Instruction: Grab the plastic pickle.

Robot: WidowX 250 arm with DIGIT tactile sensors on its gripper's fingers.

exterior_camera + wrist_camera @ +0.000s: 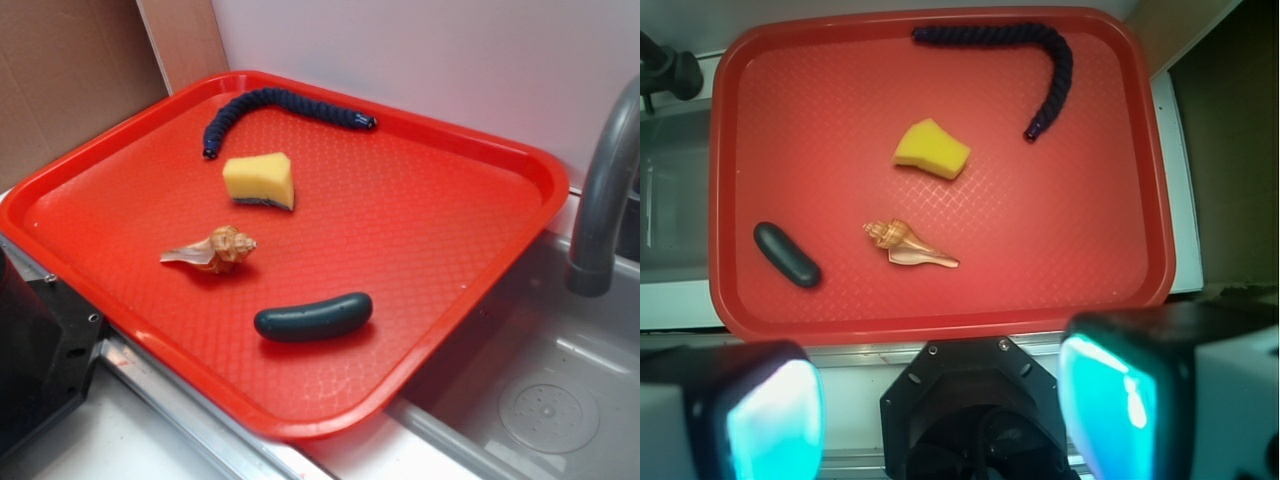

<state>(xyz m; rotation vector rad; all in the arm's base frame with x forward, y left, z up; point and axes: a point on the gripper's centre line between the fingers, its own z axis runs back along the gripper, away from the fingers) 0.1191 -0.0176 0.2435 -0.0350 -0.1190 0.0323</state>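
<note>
The plastic pickle [313, 317] is a dark teal-green sausage shape lying flat on the red tray [420, 200], near the tray's front edge. In the wrist view the pickle [787, 254] lies at the tray's lower left. My gripper [940, 410] is open and empty, high above the scene and back from the tray's near rim [940, 325]. Its two fingers [770, 415] show teal pads at the bottom of the wrist view. The gripper does not show in the exterior view.
On the tray lie a yellow sponge wedge [261, 180], a tan seashell [215, 250] and a dark-blue braided rope [280, 108]. A black robot base [970, 410] sits below the tray. A grey sink [545, 390] with a faucet [600, 200] is at right.
</note>
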